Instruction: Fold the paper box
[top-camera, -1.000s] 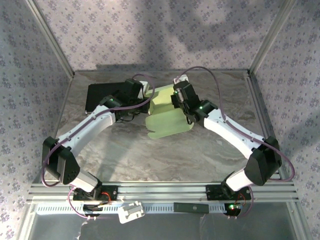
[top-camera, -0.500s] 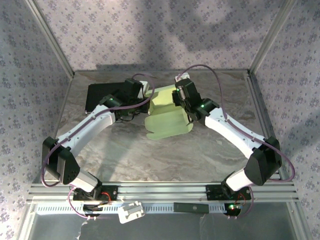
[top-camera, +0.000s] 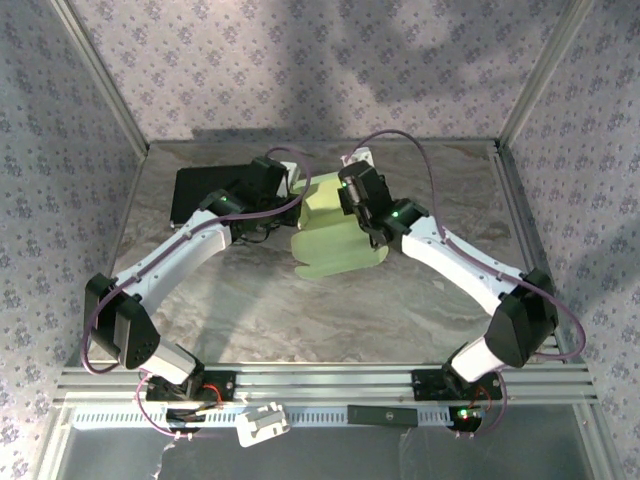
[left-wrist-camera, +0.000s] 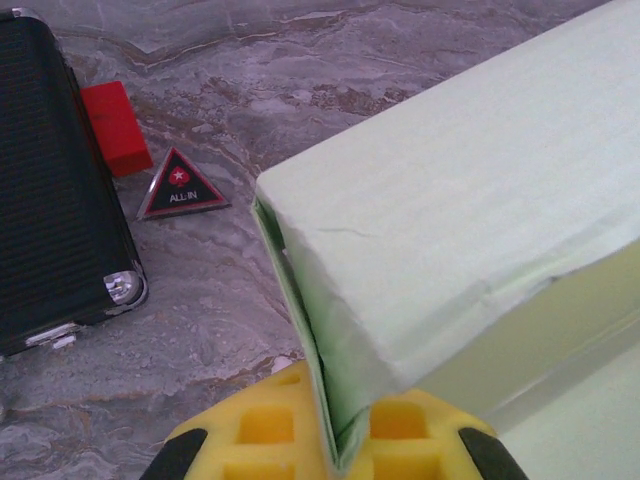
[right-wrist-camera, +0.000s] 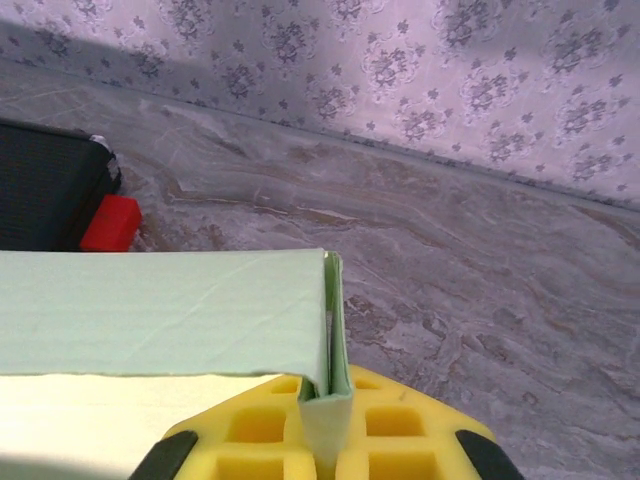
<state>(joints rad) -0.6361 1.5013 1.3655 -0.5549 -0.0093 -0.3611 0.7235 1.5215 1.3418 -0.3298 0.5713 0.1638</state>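
Note:
The paper box (top-camera: 335, 232) is pale yellow-green cardboard, partly folded, held between both arms at the table's middle back. My left gripper (top-camera: 290, 192) is shut on its left side wall; in the left wrist view the folded wall (left-wrist-camera: 330, 370) is pinched between the yellow pads (left-wrist-camera: 265, 430). My right gripper (top-camera: 348, 195) is shut on the right side wall, and the right wrist view shows the doubled flap (right-wrist-camera: 335, 330) clamped between its yellow pads (right-wrist-camera: 395, 430). The box top panel (right-wrist-camera: 160, 310) lies level between them.
A large black case (top-camera: 205, 190) lies at the back left, behind my left arm. Beside it in the left wrist view are a red block (left-wrist-camera: 115, 125) and a small black-and-red triangular "ALL-IN" token (left-wrist-camera: 180, 187). Patterned walls enclose the marble table (top-camera: 300, 310).
My right gripper has closed on the right wall. The left arm has stayed put.

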